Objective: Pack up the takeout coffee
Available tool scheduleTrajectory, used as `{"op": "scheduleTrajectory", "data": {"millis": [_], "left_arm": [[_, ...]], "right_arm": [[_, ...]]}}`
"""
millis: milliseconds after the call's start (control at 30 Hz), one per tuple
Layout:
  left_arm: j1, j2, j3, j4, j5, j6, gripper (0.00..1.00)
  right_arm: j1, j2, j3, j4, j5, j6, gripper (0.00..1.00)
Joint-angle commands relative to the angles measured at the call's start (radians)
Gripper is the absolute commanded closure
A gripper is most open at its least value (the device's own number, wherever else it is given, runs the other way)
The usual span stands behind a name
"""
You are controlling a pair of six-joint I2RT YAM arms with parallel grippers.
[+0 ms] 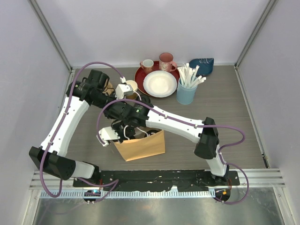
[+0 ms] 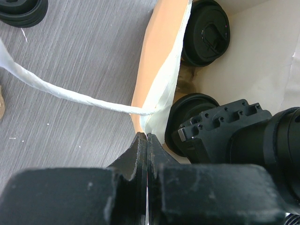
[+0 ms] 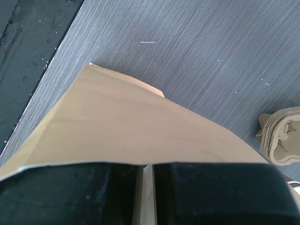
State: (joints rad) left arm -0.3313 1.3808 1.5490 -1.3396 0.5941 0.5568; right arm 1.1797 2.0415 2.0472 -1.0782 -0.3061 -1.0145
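Note:
A brown paper bag [image 1: 143, 146] with white twisted handles stands near the table's front. Inside it, in the left wrist view, two takeout coffee cups show their black lids, one far [image 2: 206, 33] and one near [image 2: 185, 117], partly hidden by the right arm's wrist. My left gripper [image 2: 146, 137] is shut on the bag's rim [image 2: 161, 70]. My right gripper [image 3: 145, 165] is shut on another part of the bag's wall [image 3: 136, 126], its tips hidden by the paper. An open tan cup [image 1: 131, 86] stands behind the bag, beside the left wrist.
A stack of loose black lids [image 2: 21, 10] lies left of the bag. A tan cardboard piece [image 3: 281, 140] lies nearby. At the back stand a red tray [image 1: 140, 75] with a white plate and ceramic mugs [image 1: 165, 61], a light-blue cup of straws [image 1: 186, 93] and a dark-blue pouch [image 1: 202, 63].

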Motion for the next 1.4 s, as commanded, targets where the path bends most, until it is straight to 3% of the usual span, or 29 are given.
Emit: {"op": "scheduleTrajectory", "data": {"millis": [0,133,500,1367], "left_arm": [[-0.009,-0.026,0.014,-0.138,0.067,0.02,1.0],[-0.009,-0.029,0.01,-0.138,0.061,0.023,1.0],[-0.009,-0.031,0.005,-0.139,0.042,0.029,1.0],[-0.008,-0.032,0.008,-0.141,0.041,0.029,1.0]], "right_arm": [[-0.028,0.019,-0.042,-0.077,-0.031,0.014,0.84],[-0.028,0.003,-0.042,-0.072,-0.03,0.024,0.72],[-0.028,-0.082,-0.071,0.0,-0.022,0.067,0.58],[-0.031,-0.265,-0.139,0.182,-0.042,0.145,0.5]]}}
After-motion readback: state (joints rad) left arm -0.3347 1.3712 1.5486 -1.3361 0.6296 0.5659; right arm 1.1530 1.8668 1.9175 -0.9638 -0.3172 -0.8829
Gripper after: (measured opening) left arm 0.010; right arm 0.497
